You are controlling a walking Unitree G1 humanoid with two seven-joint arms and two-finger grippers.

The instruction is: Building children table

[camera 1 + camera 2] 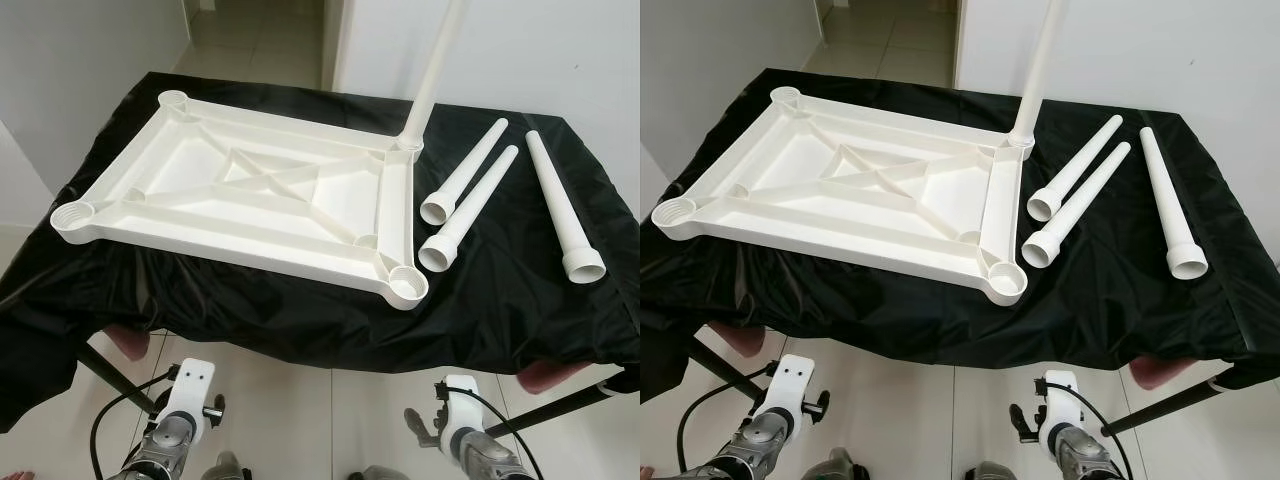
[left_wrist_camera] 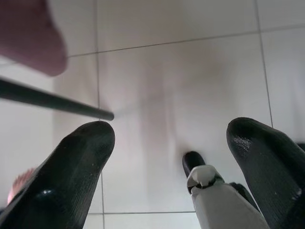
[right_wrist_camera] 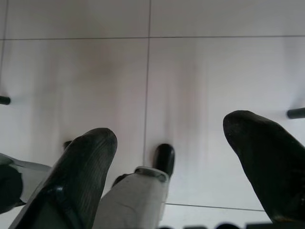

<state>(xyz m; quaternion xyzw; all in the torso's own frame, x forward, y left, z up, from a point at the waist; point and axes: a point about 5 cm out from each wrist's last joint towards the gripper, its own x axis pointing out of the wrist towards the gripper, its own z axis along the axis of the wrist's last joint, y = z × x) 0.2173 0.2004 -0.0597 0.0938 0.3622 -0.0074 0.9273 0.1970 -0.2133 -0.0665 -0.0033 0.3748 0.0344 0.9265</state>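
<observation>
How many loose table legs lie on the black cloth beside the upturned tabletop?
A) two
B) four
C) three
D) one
C: three loose white legs lie on the black cloth to the right of the upturned tabletop, while a fourth leg stands upright in the tabletop's far right corner socket.

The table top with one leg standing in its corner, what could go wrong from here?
1. The fitted leg stands tall in the far right socket of the upturned table top; a knock from an arm could tip or loosen it.
2. Three loose legs lie on the slick black cloth; being round, they might roll off.
3. Both tools, left and right, hang open below the table, so reaching up could snag the cloth.
</observation>
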